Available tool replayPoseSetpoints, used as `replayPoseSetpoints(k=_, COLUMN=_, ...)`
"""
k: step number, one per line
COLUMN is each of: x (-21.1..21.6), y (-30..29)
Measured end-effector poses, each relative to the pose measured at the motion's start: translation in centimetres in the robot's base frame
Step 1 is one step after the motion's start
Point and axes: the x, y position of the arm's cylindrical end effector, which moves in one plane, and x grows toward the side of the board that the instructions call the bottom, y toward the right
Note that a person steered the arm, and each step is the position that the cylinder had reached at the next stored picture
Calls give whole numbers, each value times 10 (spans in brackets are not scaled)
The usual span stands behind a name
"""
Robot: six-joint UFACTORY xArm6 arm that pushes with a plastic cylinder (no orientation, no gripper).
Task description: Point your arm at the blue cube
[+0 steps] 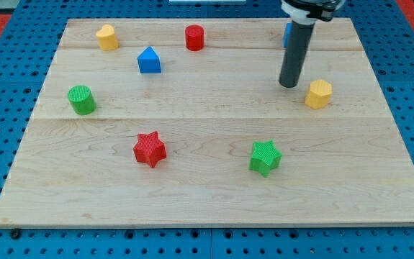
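Tip (289,84) first: it is the blunt lower end of my dark rod, resting on the wooden board (207,194) near the view's right. It has no jaws to open or close and grasps nothing; it touches no block. Every place below is given from that tip.

Just to the tip's right, close but apart, sits a yellow block (319,93), roughly hexagonal. Above the tip, almost wholly hidden behind my rod, a sliver of blue shows at the rod's left edge near the board's top edge. I take this to be the blue cube (286,34), though its shape cannot be confirmed from so little.

Below and slightly left of the tip lies a green star (265,157). Further left and below is a red star (150,149). Up and to the left stands a red cylinder (194,37). Beyond it, further left, is a blue house-shaped block (149,60), then a yellow block (106,37) near the top left corner. Far left, about level with the tip, is a green cylinder (82,99).

I judge the pointing step is under way but unfinished: the tip stands short of the cube. The next move calls for sliding straight toward the view's top, stopping near the cube and steering clear of the yellow block alongside.

Count: eight blocks, namely two blue, two yellow, two red, two green. One rod, one board.
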Motion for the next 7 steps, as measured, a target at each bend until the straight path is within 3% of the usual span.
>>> replayPoseSetpoints(k=2, x=17, y=41)
replayPoseSetpoints(k=3, x=27, y=31)
replayPoseSetpoints(k=5, x=-40, y=20)
replayPoseSetpoints(k=7, x=-58, y=-30)
